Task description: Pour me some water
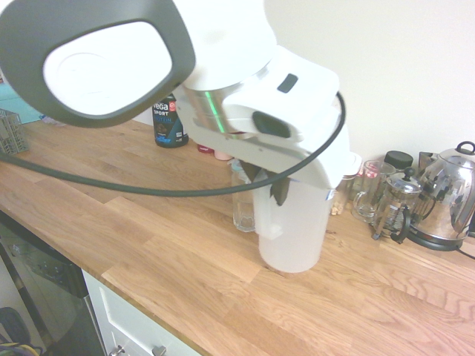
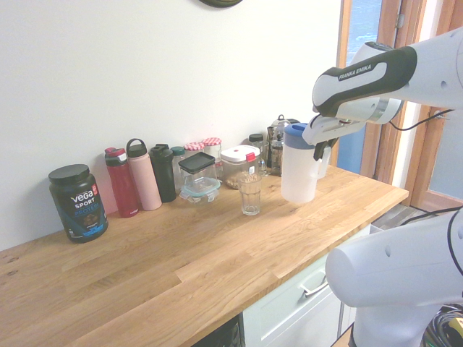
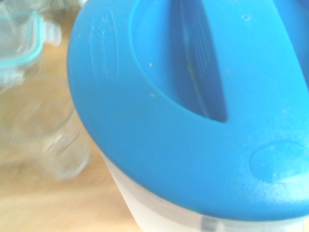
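First exterior view, nearest the camera: the hand (image 1: 267, 191) is clenched on the side handle (image 2: 324, 162) of the frosted-white plastic jug (image 1: 295, 233), presumably because that grip leaves the body free to swing into a pour. The jug is at the near side of the drinking glass (image 2: 250, 196), over the counter (image 1: 171, 245); whether its base bears on the wood or is just off it, I cannot tell. The water should be inside, though its level is not readable through the frosted wall. Its long axis runs close to vertical, perhaps leaning slightly, with the blue lid (image 3: 159, 154) uppermost and the handle directed roughly away from the glass. Where the pouring opening points is unclear.

Beyond the jug, the glass stands upright, mouth up, probably left there to receive the pour. Still deeper in, the white-lidded food container (image 2: 240, 165), the French press (image 1: 397, 204) and the steel kettle (image 1: 445, 196) line the wall side, likely parked out of the way. Next, the jug probably needs raising clear, then tipping slowly over the glass; an early tilt could spill or knock it
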Robot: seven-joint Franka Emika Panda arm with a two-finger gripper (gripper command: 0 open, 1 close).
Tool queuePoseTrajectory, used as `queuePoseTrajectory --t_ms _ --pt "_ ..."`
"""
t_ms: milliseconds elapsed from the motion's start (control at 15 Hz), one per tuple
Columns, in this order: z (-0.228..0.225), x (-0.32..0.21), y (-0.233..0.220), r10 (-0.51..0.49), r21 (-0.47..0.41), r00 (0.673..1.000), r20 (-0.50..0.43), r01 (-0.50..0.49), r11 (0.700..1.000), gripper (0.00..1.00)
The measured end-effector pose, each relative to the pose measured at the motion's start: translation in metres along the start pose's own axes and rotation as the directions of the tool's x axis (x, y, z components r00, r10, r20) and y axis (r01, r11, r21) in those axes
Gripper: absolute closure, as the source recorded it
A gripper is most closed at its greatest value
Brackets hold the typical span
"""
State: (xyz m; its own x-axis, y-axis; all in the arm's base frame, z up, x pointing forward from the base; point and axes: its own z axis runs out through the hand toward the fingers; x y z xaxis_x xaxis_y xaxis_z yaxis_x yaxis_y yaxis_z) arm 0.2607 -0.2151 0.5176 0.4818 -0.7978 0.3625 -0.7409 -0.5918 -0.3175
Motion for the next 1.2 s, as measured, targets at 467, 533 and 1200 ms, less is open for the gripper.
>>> queuePoseTrajectory --t_ms 467,533,1200 --pt "-0.020 -0.071 -0.063 -0.120 0.019 0.991 0.054 0.119 0.993 1.00" --pt "-0.022 -0.082 -0.075 -0.142 0.024 0.987 0.068 0.141 0.990 1.00" --pt "-0.021 -0.228 -0.208 -0.316 0.158 0.945 0.088 0.300 0.941 1.00"
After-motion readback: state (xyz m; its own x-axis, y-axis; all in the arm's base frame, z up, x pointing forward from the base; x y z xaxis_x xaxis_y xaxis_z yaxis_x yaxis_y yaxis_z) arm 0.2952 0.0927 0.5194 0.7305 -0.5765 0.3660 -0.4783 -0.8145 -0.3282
